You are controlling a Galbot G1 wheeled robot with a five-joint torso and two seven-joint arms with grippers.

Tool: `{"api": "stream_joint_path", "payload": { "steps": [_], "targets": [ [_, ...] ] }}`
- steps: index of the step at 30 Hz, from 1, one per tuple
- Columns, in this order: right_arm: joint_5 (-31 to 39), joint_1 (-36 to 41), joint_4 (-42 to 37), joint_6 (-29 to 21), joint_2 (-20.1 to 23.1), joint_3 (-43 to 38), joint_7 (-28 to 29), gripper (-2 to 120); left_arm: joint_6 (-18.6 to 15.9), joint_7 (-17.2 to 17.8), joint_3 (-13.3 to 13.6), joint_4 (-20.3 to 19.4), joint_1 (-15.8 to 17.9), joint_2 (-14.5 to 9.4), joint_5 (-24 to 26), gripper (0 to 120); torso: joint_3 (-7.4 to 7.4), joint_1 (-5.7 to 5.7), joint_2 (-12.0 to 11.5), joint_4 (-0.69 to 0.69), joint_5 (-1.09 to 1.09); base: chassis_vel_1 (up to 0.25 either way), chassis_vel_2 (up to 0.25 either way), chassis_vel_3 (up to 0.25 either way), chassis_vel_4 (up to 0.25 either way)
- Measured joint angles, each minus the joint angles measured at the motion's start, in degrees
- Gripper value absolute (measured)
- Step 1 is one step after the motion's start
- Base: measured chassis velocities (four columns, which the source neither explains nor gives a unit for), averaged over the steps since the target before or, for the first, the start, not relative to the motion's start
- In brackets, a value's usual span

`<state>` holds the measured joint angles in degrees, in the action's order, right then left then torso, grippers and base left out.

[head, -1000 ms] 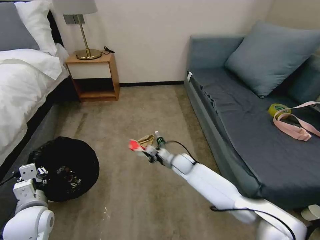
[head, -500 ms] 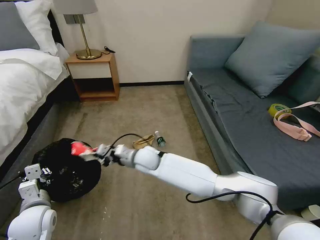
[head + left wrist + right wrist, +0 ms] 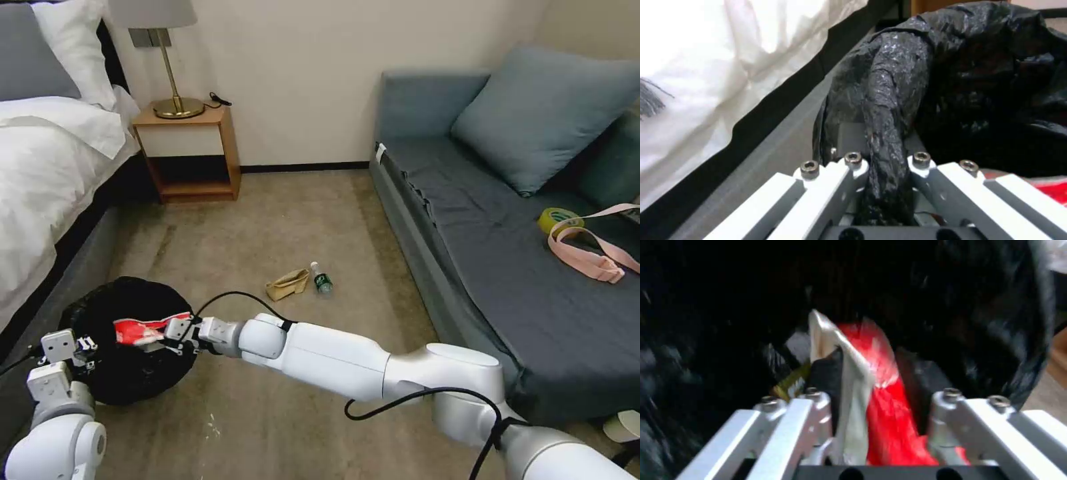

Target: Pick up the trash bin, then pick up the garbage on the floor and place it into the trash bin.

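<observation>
While left gripper [image 3: 882, 186] pinches trash bin [image 3: 127, 383] rim, right gripper [image 3: 163, 331] releases wrapper [image 3: 137, 330] into it.

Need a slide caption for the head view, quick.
Right gripper releases red-and-white wrapper into trash bin.

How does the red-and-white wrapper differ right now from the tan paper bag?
The red-and-white wrapper is being let go by the right gripper over the open trash bin; the tan paper bag lies loose on the carpet beside a small bottle. The wrapper is bright red and white, the bag dull tan. Both are crumpled litter. The left gripper clamps the bin's bagged rim.
</observation>
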<state>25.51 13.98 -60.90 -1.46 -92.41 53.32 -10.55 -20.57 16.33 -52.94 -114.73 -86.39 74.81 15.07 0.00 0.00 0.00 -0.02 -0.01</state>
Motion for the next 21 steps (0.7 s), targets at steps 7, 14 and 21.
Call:
{"api": "stream_joint_path", "payload": {
  "steps": [7,14,21],
  "targets": [
    [0.8,0.0,-2.6,-1.4,0.1,-1.7,0.3,63,0.0,0.3,0.4,3.0,0.8,0.4,0.1,3,0.00,0.00,0.0,0.02,0.01,0.000,0.000,0.000,0.000],
    [0.8,-0.1,-4.4,-1.7,0.8,-4.7,4.2,86,0.4,0.4,-0.1,3.9,0.8,0.2,0.2,3,0.00,0.00,0.0,0.04,0.01,0.000,0.000,0.000,0.000],
    [5.9,-0.5,-8.1,-3.6,10.1,-12.8,10.5,100,2.8,0.6,-3.0,7.1,0.8,-1.4,0.5,3,0.00,0.00,0.0,-0.03,0.02,0.000,0.000,0.000,0.000]
  ]
}}
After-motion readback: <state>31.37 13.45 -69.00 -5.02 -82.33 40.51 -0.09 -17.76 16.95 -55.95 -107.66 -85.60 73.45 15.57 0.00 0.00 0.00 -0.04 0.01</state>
